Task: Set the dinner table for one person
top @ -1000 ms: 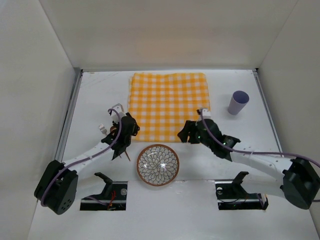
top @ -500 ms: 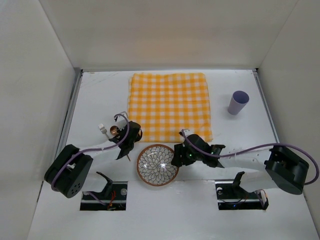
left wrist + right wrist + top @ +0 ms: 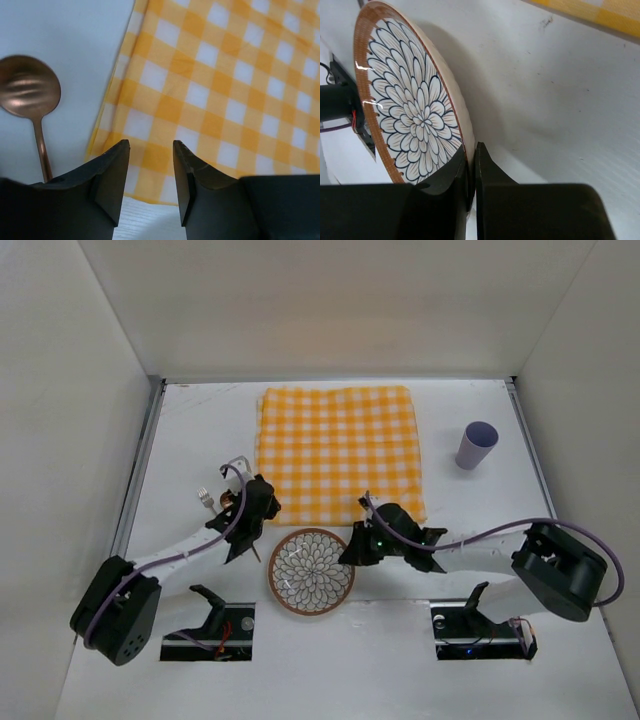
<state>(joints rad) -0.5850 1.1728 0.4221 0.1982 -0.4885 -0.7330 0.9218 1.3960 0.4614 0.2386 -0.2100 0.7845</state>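
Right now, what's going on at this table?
A two-armed robot is partway through setting a place. The right claw is pinched shut on the rim of the flower-patterned plate, which sits on the white table just in front of the yellow-checked cloth. The left claw hovers open and empty over the cloth's near left corner, with a copper spoon lying beside it. A purple cup stands off to the right.

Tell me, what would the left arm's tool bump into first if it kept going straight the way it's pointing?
Probably the yellow checked cloth: its near edge lies straight ahead of the left tool, between its open jaws. The copper spoon lies off to one side. Depth is unclear.
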